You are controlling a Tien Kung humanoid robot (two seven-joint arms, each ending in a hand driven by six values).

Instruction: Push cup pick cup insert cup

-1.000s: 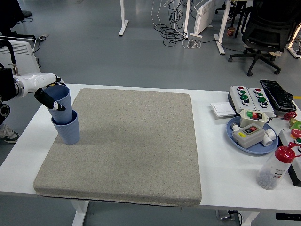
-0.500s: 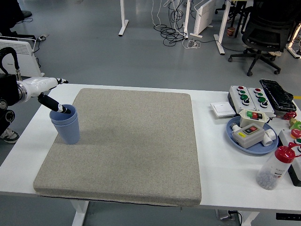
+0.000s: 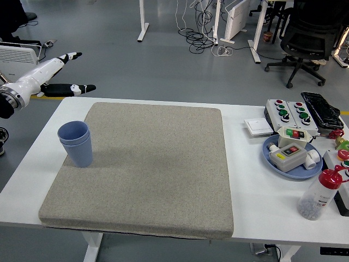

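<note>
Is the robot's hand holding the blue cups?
No, the left hand is open and lifted away, while the cups stand nested on the mat.

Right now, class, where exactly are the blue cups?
In the head view the nested blue cups stand upright near the left edge of the grey mat, with the left hand raised open beyond the table's far left corner.

No lettering, brand, number or sign can be read anywhere on the worktop (image 3: pixel 136 95); the button boxes (image 3: pixel 289 113) right of the grey mat (image 3: pixel 152 164) show only coloured knobs, any print on them too small to make out.
</note>
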